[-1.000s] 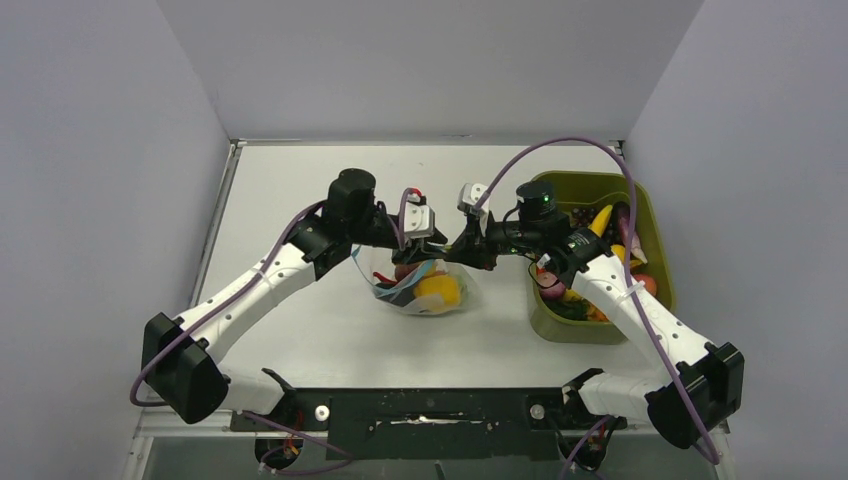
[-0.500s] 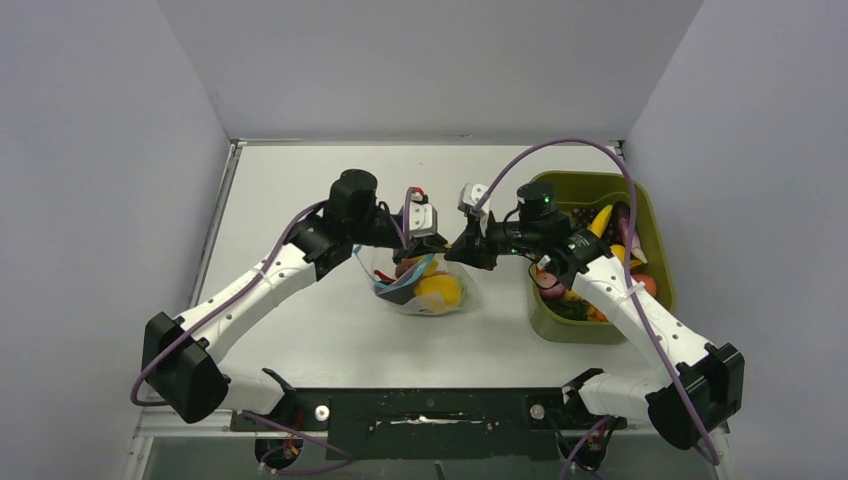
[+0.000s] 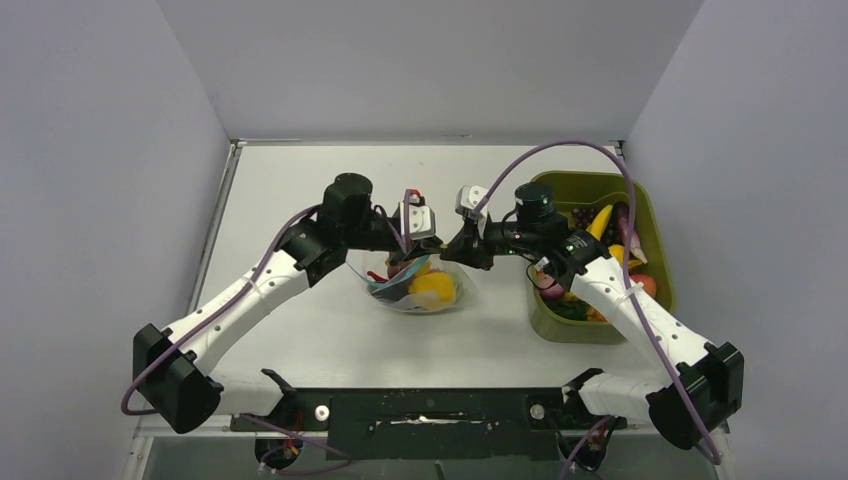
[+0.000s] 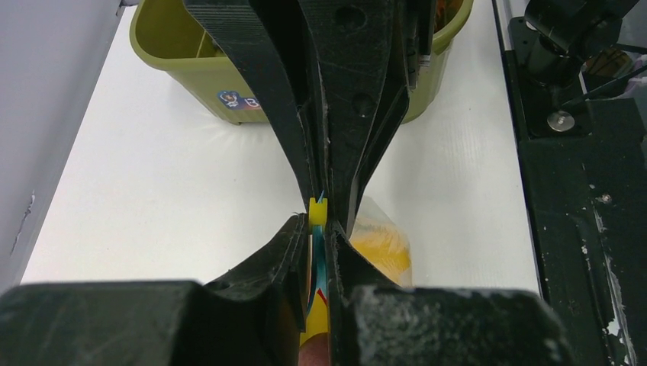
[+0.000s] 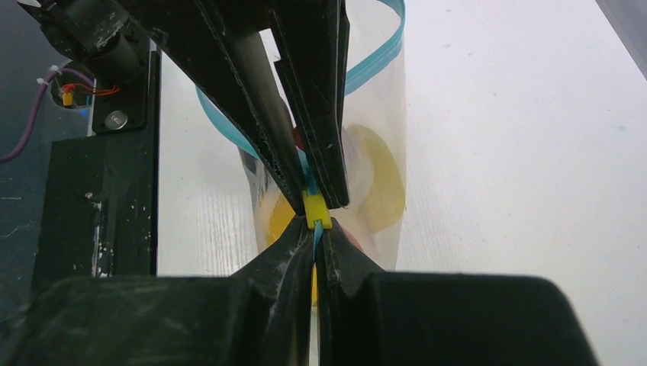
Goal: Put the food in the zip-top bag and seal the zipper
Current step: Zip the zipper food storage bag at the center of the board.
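Tabletop (image 3: 300, 180): food (image 3: 435, 290) in bag (image 3: 463, 296), bin (image 3: 585, 331)

Arms (image 3: 260, 285) angled inward, jaws clamped — tips facing

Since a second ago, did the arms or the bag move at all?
Yes, a bit. The left arm swung slightly to its left, and the bag shifted that way with it. Nothing was let go: the left gripper and right gripper are still shut on the zipper. The bin and its food stayed put.
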### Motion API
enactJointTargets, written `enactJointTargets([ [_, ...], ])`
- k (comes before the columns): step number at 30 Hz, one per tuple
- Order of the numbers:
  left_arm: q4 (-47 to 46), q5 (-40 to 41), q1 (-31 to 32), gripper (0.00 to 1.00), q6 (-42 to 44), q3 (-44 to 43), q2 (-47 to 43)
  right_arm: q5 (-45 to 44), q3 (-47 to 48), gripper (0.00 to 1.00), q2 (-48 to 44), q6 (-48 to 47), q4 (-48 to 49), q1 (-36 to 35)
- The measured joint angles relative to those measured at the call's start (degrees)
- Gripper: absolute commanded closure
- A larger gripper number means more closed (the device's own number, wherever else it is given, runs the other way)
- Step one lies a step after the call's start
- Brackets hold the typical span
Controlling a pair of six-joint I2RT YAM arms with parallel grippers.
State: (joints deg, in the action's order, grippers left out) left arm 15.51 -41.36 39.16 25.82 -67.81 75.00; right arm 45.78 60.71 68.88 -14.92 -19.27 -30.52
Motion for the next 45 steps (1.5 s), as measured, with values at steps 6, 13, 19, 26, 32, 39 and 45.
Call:
enactJointTargets([
  [6, 1.6, 1.0, 0.2, 0.88, -0.1, 0.0, -0.9, 0.7, -0.3, 1.00, 0.0, -0.7, 0.5, -0.3],
  [13, 4.7, 4.3, 0.1, 0.81, 0.0, 0.0, -1.9, 0.8, -0.5, 1.00, 0.0, -1.4, 0.2, -0.2],
  [19, 7.3, 6.8, -0.2, 0.65, 0.2, -0.1, -2.3, 1.0, -0.6, 1.00, 0.0, -1.8, -0.2, -0.2],
  [26, 2.2, 4.4, -0.4, 0.60, -2.8, 0.7, -4.2, 1.9, -0.7, 1.00, 0.0, -1.8, 0.0, -0.2],
  [32, -2.3, 2.1, -0.3, 0.62, -4.1, 0.9, -4.0, 2.3, -1.2, 1.00, 0.0, -1.6, 0.3, -0.2],
  [39, -2.3, 0.5, 0.2, 0.62, -3.5, 0.9, -1.2, 2.6, -1.7, 1.00, 0.0, -1.4, 0.8, -0.2],
  [45, -2.1, -0.2, 1.2, 0.72, -2.9, 0.9, -0.1, 2.7, -1.7, 1.00, 0.0, -1.2, 1.3, -0.2],
])
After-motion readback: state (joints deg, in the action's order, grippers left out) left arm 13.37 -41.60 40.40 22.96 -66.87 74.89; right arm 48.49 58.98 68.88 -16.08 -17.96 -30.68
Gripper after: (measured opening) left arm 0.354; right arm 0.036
